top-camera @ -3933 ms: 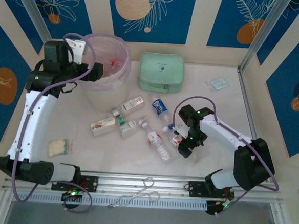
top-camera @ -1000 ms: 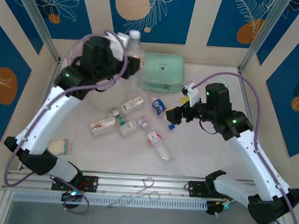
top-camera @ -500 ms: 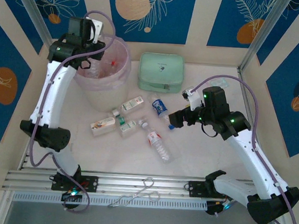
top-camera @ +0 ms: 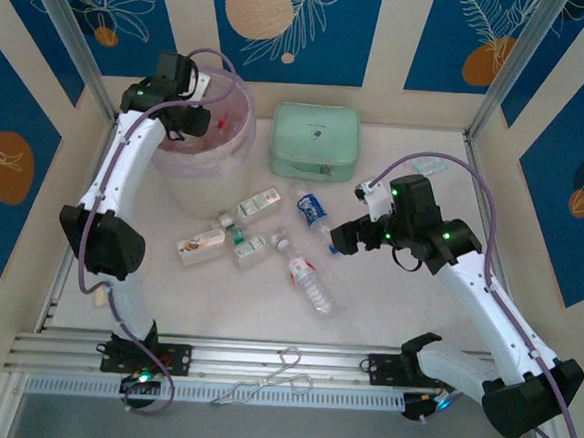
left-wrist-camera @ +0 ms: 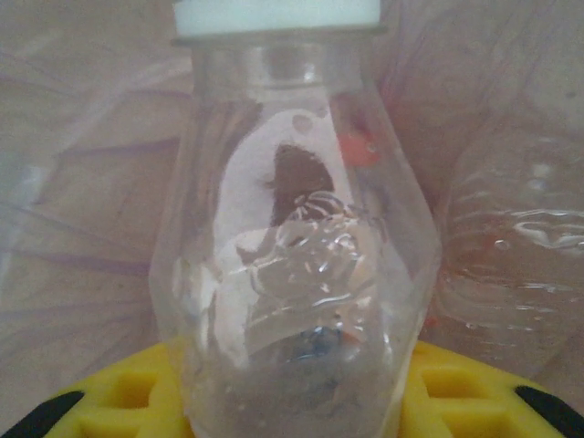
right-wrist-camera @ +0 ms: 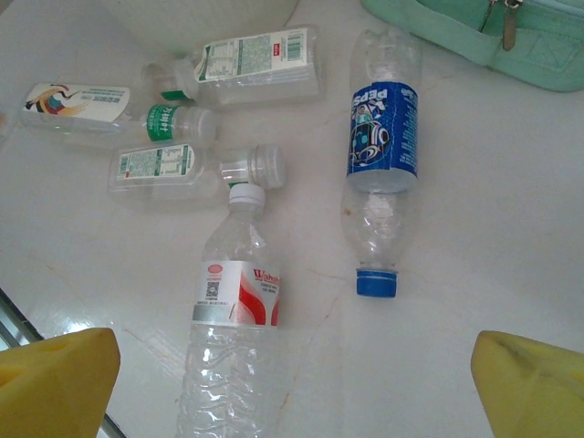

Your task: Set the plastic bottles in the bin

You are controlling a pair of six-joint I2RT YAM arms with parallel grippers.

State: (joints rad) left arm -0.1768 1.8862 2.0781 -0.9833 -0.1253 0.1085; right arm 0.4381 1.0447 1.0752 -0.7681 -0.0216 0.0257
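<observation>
Left end effector [left-wrist-camera: 292,392] now sits lower in the bin [top-camera: 226,159] than before — clamped on a white-capped bottle [left-wrist-camera: 292,228], its base cut off; right end effector [right-wrist-camera: 292,379] gapes wide, holding nothing.
</observation>
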